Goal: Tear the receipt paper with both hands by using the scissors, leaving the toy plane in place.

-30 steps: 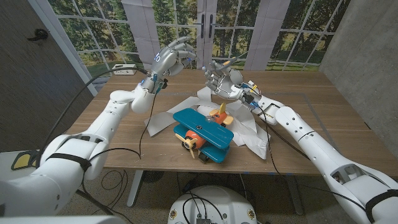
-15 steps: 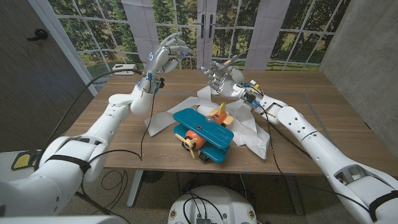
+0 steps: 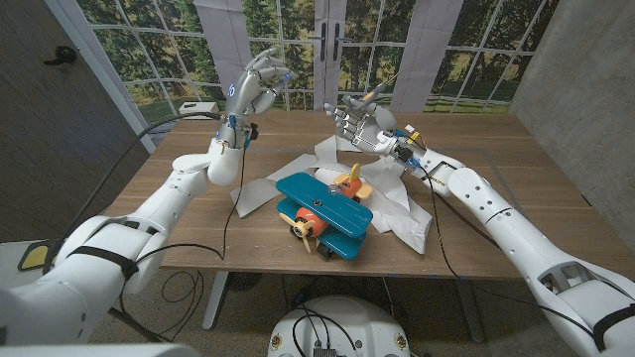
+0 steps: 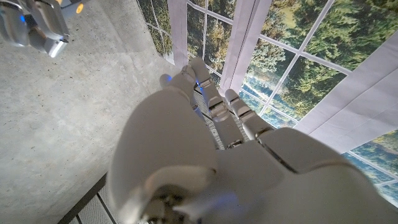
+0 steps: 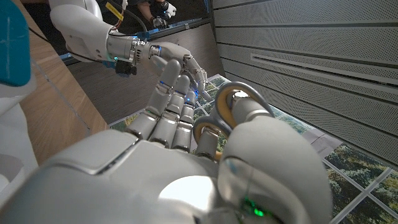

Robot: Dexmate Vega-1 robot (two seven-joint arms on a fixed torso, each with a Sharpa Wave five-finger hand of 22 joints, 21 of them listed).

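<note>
The teal and orange toy plane (image 3: 322, 210) sits mid-table on crumpled white receipt paper (image 3: 399, 213) that spreads out to both sides of it. My right hand (image 3: 359, 126) hovers above the paper's far edge and grips the scissors (image 3: 380, 92), blades pointing up and away. In the right wrist view the scissors' handle rings (image 5: 229, 104) sit around my fingers. My left hand (image 3: 254, 85) is raised high over the table's back left, fingers apart, holding nothing; it also shows in the right wrist view (image 5: 175, 63). The left wrist view looks along the back of that hand (image 4: 211, 155).
A white power strip (image 3: 202, 112) lies at the back left of the wooden table (image 3: 516, 188). Black cables hang from both forearms. A window backdrop stands close behind the table's far edge.
My left hand has drawn away from the right hand, moving left and a little higher. The right hand with the scissors has shifted slightly right. Plane and paper are unmoved.
</note>
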